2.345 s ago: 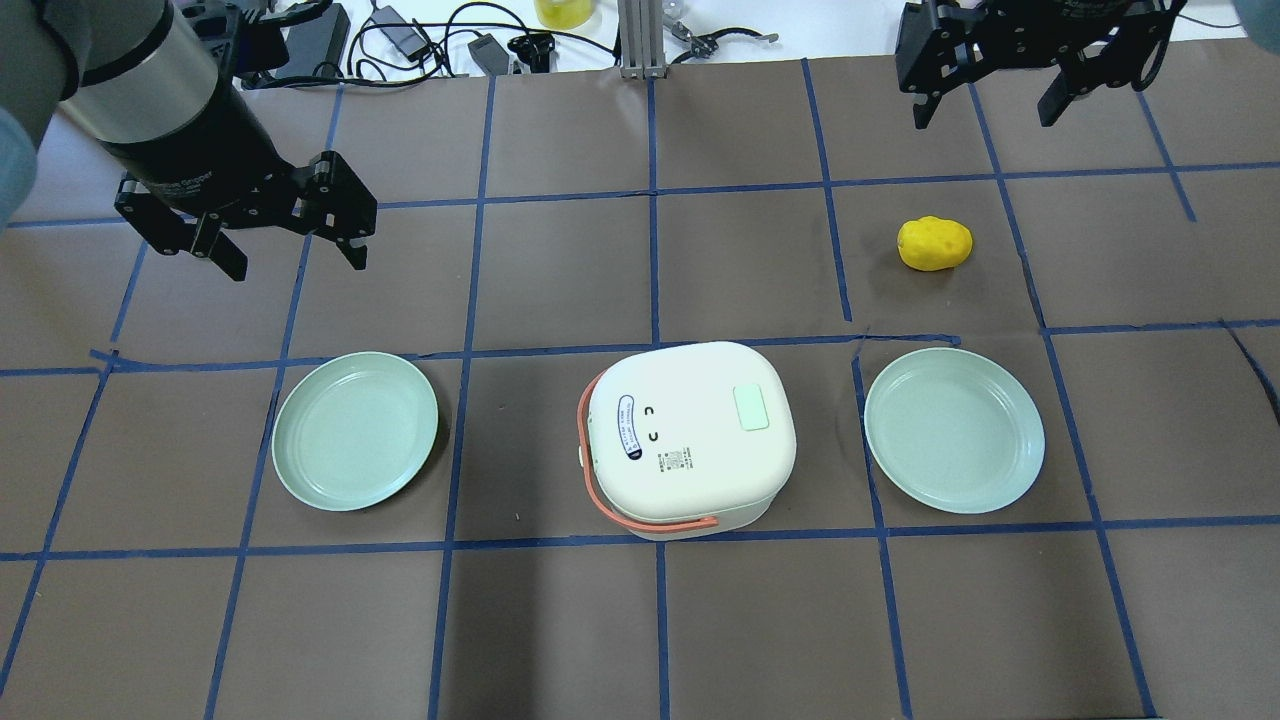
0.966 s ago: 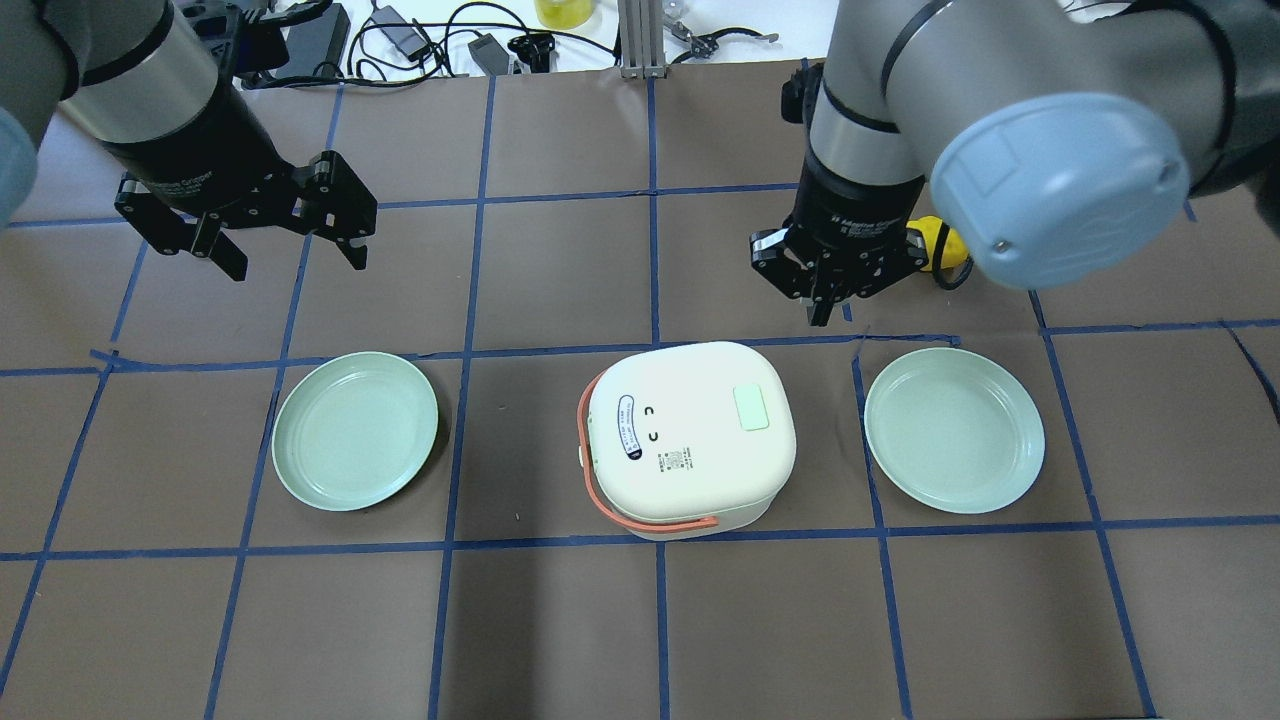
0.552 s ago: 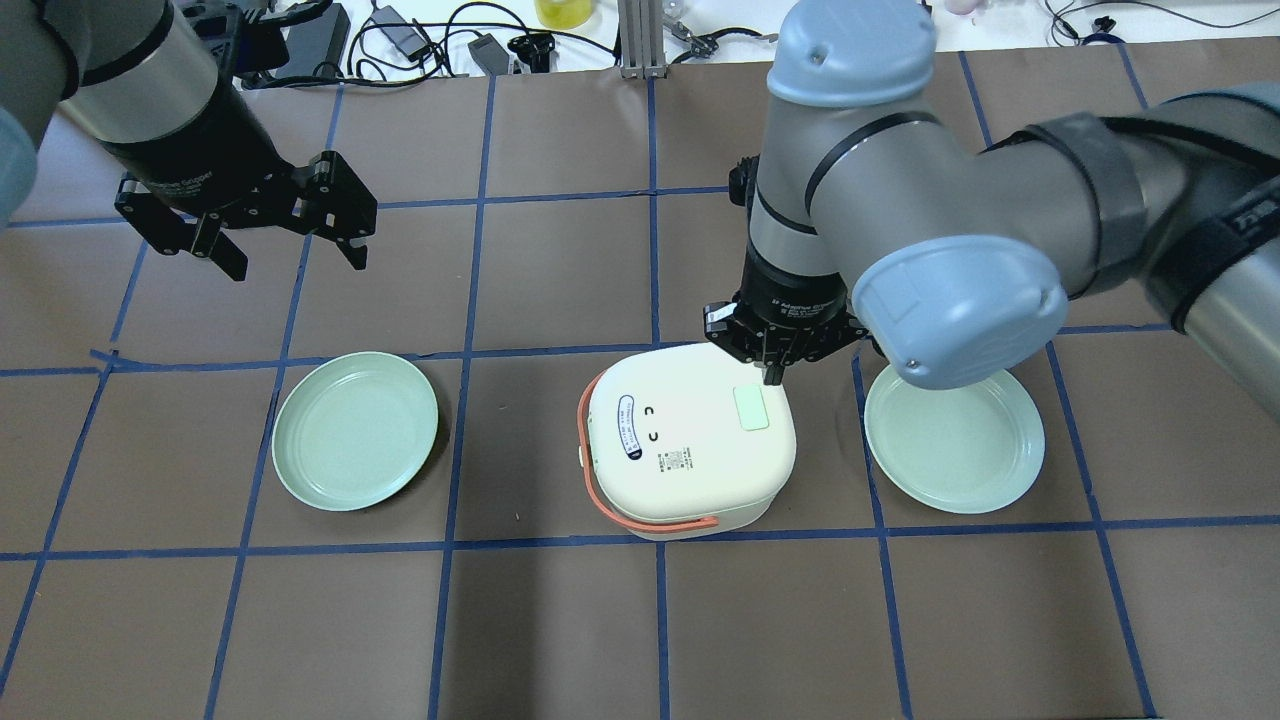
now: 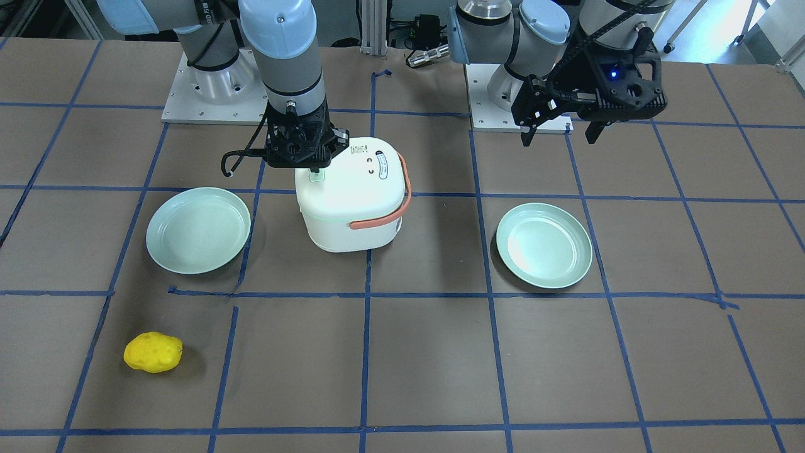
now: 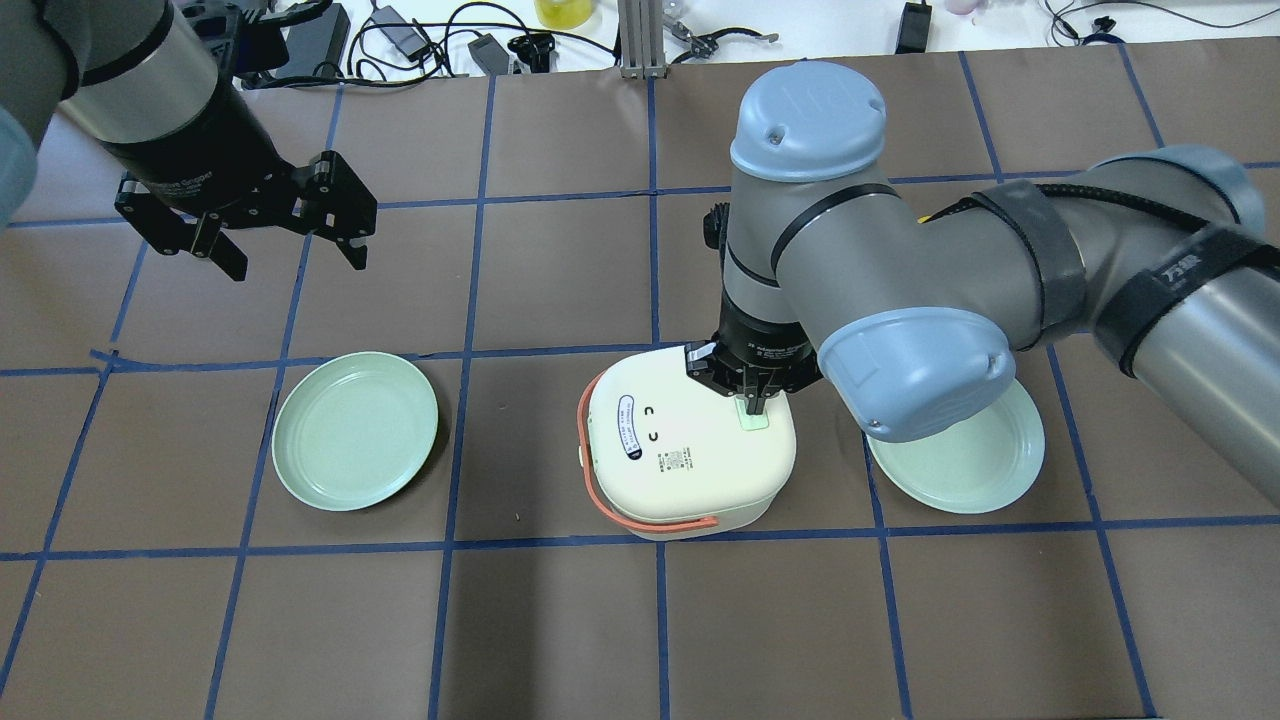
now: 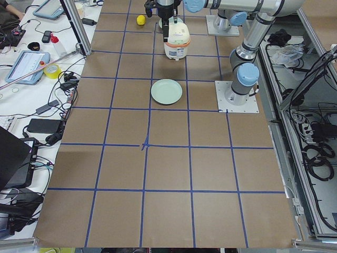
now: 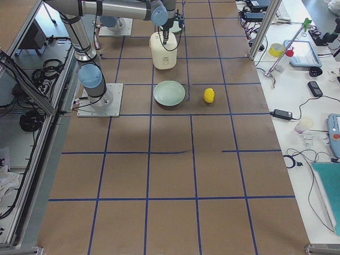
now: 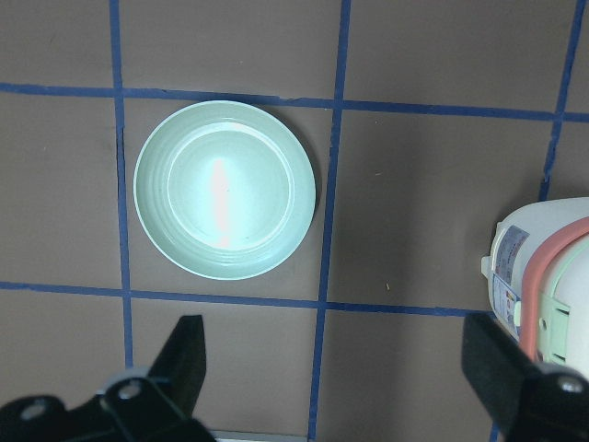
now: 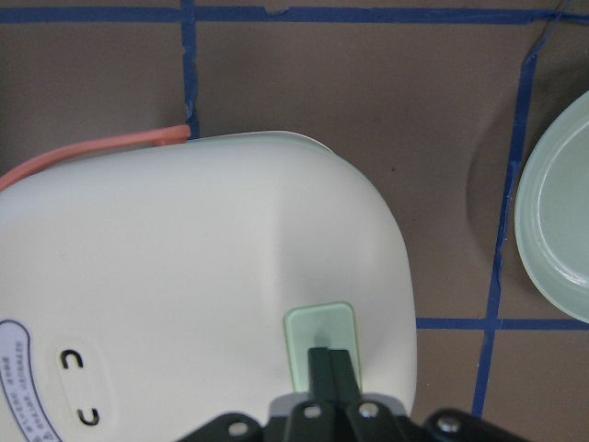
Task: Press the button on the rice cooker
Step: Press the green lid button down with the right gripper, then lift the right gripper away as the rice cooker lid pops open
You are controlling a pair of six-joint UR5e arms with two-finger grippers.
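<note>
Pale-green rectangular button (image 9: 308, 327) on the white rice cooker (image 5: 680, 455) sits under our pressed-together right claw (image 9: 329, 354); next, we press down.

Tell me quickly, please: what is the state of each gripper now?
Left gripper: open, holding nothing.
Right gripper: closed, holding nothing, its tips over the green button of the rice cooker.

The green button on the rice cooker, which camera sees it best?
The right wrist-mounted view: the button looks big and clear, with the shut right tool over its lower part. Overhead and front-facing views show only a sliver past the tool. Side views are too far; the left wrist view misses it.
</note>
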